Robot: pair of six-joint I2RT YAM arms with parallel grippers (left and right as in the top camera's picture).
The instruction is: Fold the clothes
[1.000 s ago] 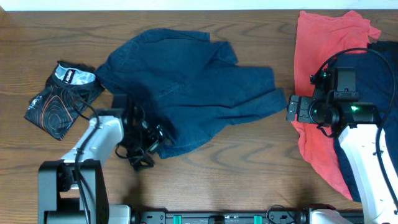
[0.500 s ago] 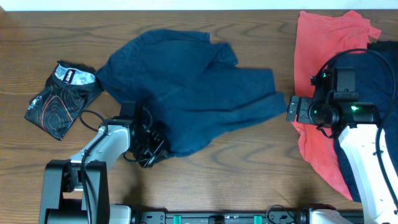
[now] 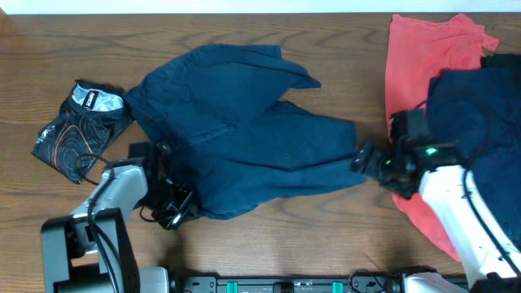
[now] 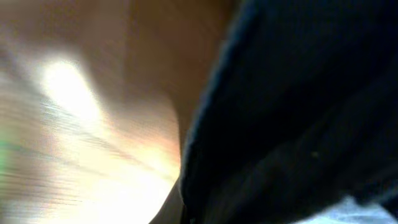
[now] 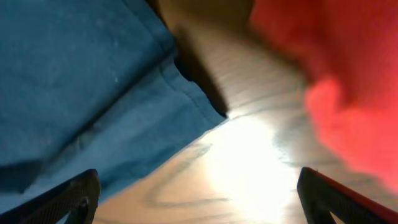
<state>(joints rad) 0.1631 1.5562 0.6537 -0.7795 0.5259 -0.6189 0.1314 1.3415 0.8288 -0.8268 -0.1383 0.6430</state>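
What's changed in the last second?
The right gripper moved left off the red cloth to the right corner of the shirt, jaws open. The left gripper slid down-left at its lower edge, and the shirt shifted. Red cloth and patterned garment stayed put.

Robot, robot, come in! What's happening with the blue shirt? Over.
Right gripper open at right corner of blue shirt. Left gripper at lower-left hem, grip unclear. Shirt not yet folded. Red cloth close beside.

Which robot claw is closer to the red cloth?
Right. The right claw sits at the crumpled red cloth's left edge; the left claw is far away, at the dark blue shirt's lower-left edge.
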